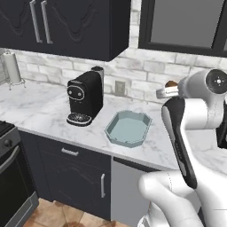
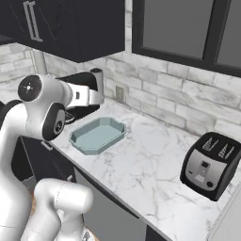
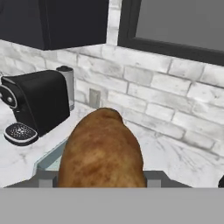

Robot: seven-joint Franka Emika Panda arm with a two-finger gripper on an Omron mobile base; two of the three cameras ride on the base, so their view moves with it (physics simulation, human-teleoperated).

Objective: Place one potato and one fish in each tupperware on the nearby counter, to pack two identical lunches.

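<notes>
The rough brown oval potato (image 3: 101,151) sits clenched between the gripper (image 3: 101,177) jaws, carried toward the shallow pale blue-green octagonal tupperware (image 1: 128,128) for packing.

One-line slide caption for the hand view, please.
Brown russet potato held in the pincer, above the pale blue-green octagonal tupperware beside the black coffee machine.
</notes>
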